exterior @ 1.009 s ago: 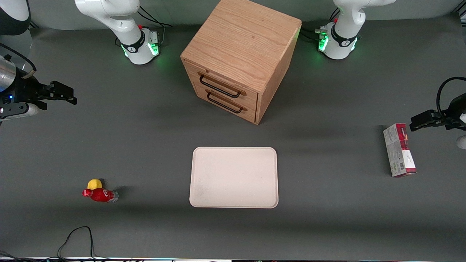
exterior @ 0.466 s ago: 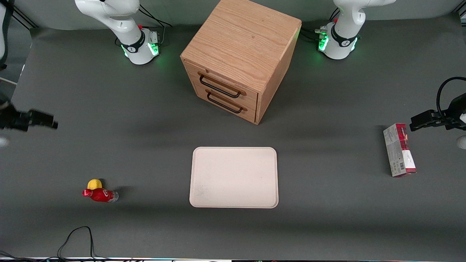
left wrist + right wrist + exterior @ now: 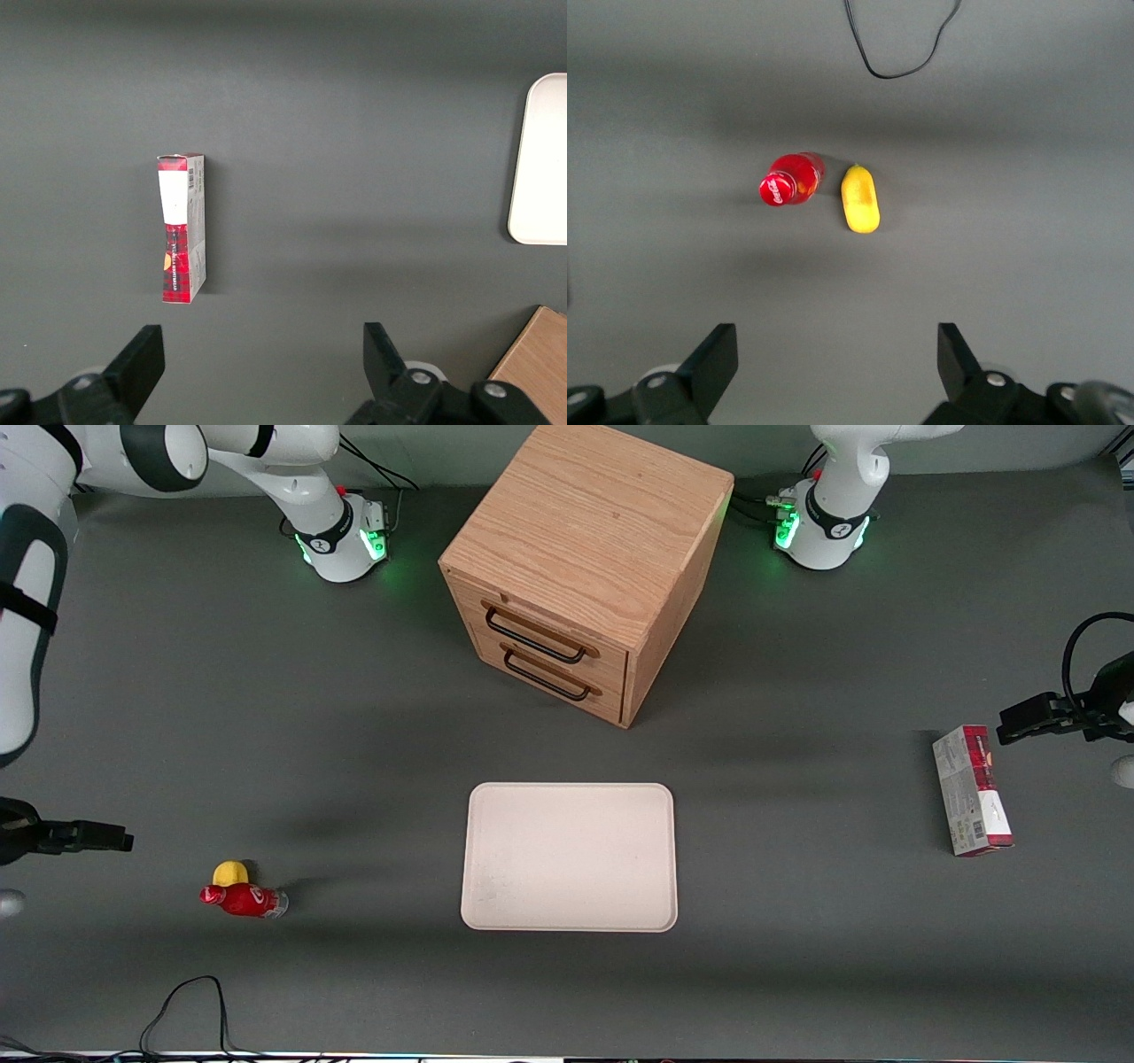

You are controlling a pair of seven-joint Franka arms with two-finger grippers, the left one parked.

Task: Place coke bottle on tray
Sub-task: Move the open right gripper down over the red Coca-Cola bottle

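Note:
The coke bottle point(image 3: 244, 900) stands upright on the grey table, toward the working arm's end, with its red cap pointing up. In the right wrist view the coke bottle point(image 3: 790, 179) shows its red cap and label, close beside a yellow lemon point(image 3: 860, 198). The beige tray point(image 3: 569, 856) sits mid-table with nothing on it; its edge shows in the left wrist view point(image 3: 540, 159). My gripper point(image 3: 120, 839) hovers at the table's end, a little farther from the front camera than the bottle. The gripper point(image 3: 835, 345) is open, apart from the bottle, with nothing between its fingers.
The lemon point(image 3: 231, 872) lies just farther from the front camera than the bottle. A wooden drawer cabinet point(image 3: 585, 567) stands farther back than the tray. A red-and-grey carton point(image 3: 972, 790) lies toward the parked arm's end. A black cable point(image 3: 190, 1001) loops near the front edge.
My gripper has moved nearer to the front camera, closing in on the bottle and lemon. The bottle, lemon and tray have not moved.

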